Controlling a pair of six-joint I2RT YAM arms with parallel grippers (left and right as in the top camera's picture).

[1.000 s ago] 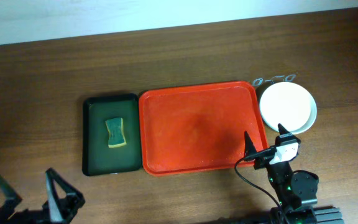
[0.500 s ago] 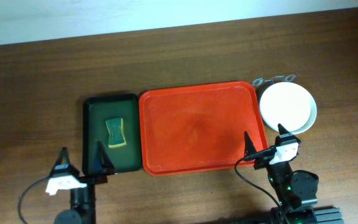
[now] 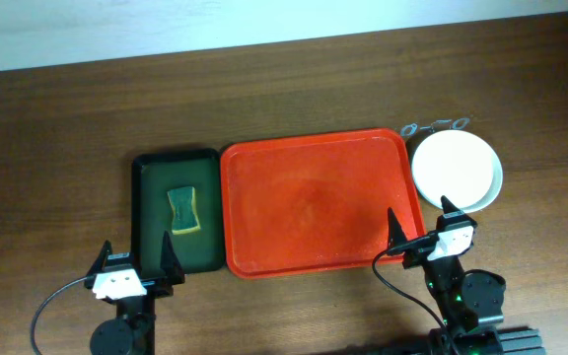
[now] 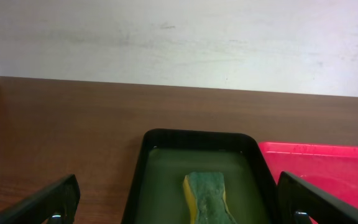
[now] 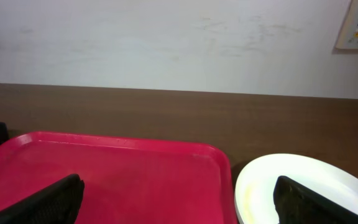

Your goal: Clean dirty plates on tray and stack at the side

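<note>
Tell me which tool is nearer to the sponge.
Left. The left tool hangs open at the near end of the green tray that holds the sponge; the right tool is across the red tray, beside the stacked plates.

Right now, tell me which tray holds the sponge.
The dark green tray, smaller and left of the red tray; the sponge lies in its middle.

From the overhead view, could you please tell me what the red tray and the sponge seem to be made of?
Red tray: likely moulded plastic, dull sheen, rounded raised rim. Sponge: apparently soft foam, yellow under a green scouring layer.
</note>
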